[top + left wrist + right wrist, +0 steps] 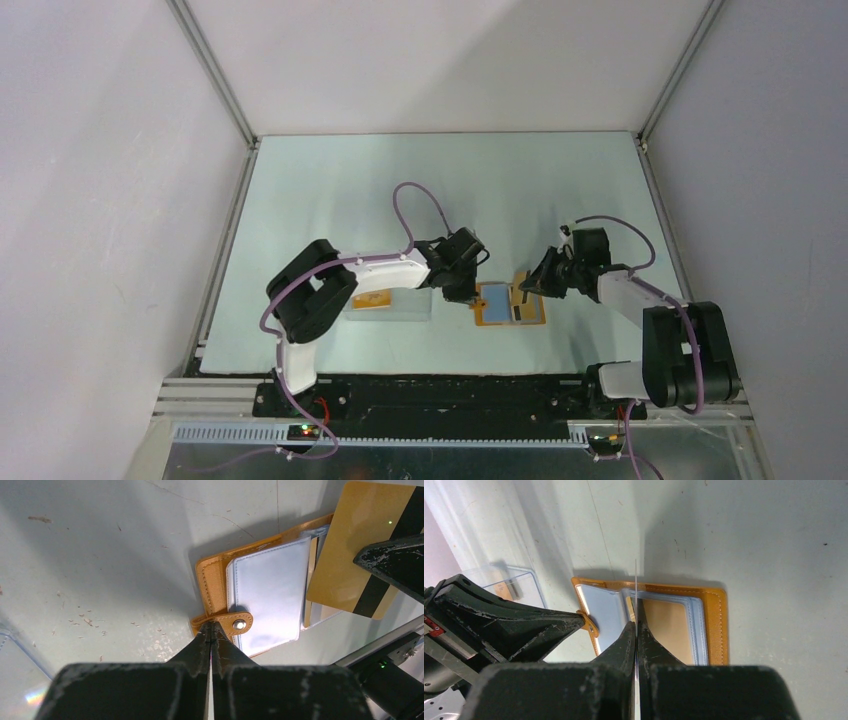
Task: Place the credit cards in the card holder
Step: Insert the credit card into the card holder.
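Note:
The card holder [510,306] lies open on the table, orange-tan outside with blue-grey pockets [270,595] facing up. My left gripper [211,626] is shut on its snap strap [235,622] at the holder's left edge. My right gripper [636,625] is shut on a golden credit card [357,545] with a dark stripe. The card hangs over the holder's right half. In the right wrist view it appears edge-on as a thin line [636,580] above the middle pockets. From above, both grippers [468,293] [527,287] flank the holder.
A clear plastic box [385,303] with an orange card [370,299] inside lies left of the holder, under the left forearm. It also appears in the right wrist view [506,582]. The table's near edge runs just below the holder.

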Motion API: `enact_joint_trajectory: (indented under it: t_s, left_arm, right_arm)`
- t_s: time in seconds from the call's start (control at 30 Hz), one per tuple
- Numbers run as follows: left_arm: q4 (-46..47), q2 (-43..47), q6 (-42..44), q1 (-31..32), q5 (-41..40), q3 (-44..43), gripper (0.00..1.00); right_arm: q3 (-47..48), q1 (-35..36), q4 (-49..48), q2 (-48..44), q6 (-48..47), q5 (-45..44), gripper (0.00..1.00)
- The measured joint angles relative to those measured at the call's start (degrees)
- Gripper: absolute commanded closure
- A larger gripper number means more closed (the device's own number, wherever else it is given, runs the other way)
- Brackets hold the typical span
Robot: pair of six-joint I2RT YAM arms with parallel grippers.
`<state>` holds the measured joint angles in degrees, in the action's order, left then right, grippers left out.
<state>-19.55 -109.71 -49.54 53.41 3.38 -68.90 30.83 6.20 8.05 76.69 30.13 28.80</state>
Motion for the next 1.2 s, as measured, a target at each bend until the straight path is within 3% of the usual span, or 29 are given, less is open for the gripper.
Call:
enact_joint_trajectory:
  t_s: [1.2]
  left_arm:
    - [2.43,0.96,-1.09,-0.72,1.18,2.27,0.98]
  right_arm:
    - [-3.78,0.87,-9.09,0.15,3.02,5.81,1.0]
